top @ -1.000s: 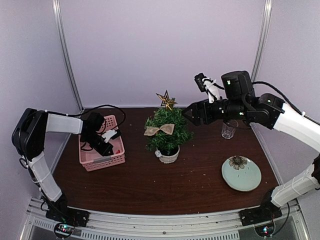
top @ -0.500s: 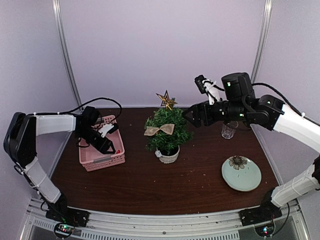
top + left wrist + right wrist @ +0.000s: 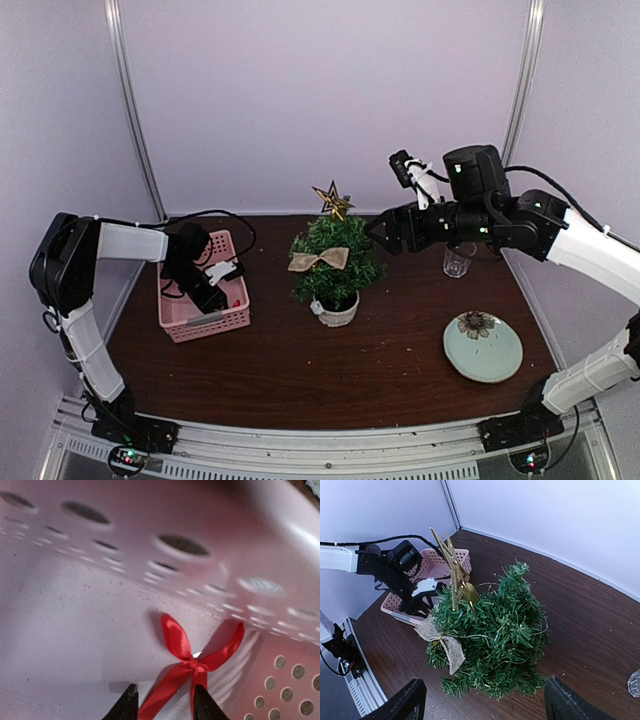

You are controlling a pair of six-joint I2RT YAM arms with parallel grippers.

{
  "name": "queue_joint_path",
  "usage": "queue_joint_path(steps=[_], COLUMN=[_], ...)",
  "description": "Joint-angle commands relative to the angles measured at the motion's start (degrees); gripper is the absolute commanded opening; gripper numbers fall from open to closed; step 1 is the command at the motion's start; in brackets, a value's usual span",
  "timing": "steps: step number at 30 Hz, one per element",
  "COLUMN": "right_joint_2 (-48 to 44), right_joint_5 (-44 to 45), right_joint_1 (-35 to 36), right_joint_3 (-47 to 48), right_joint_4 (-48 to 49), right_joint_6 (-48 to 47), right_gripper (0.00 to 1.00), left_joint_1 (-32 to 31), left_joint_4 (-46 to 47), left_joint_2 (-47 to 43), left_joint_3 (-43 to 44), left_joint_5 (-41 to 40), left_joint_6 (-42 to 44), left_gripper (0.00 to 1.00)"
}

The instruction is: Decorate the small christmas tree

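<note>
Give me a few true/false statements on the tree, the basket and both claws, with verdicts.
1. A gold star tops the small christmas tree. True.
2. The left claw hovers over the tree. False: it is down inside the pink basket, just above a red ribbon bow.
3. The right claw grips the burlap bow. False: it is open and empty beside the tree, and the burlap bow hangs on the foliage.
4. In the top view, a clear glass stands right of the tree. True.
5. The red ribbon bow lies on the basket floor. True.
</note>
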Motion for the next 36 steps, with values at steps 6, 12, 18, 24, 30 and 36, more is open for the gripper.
queue_joint_path(steps=[6, 12, 18, 24, 30, 36], right_joint_2=[-0.51, -0.40, -1.25, -2.24, -2.21, -2.17], right_joint_5=[0.19, 0.01, 0.31, -0.15, -0.06, -0.06], right_joint_1=[-0.60, -0.70, -0.71, -0.79, -0.88, -0.88], right_joint_3=[-0.55, -0.50, -0.80, -1.89, -1.96, -2.17], right_joint_4=[0.44, 0.40, 0.32, 0.71, 1.05, 1.13], right_joint_6=[0.41, 0.24, 0.08, 0.06, 0.31, 1.04], right_gripper=[0.84, 0.84, 0.84, 0.84, 0.84, 0.84], left_joint_1=[-0.89, -0.57, -0.10, -0.10, -1.39, -1.92], left_joint_4=[5.35, 5.74, 6.36, 4.61, 1.03, 5.89], left_joint_2=[2.02, 0.79, -6.20, -8.57, -2.59, -0.77], left_joint_3=[-2.77, -2.44, -2.98, -3.03, 0.36, -2.74], left_joint_5=[-5.29, -7.82, -7.25, 5.34, 2.67, -0.63], left_joint_6=[0.90, -5.66, -14.63, -8.42, -3.76, 0.41], left_gripper=[0.17, 0.00, 0.00, 0.25, 0.43, 0.42])
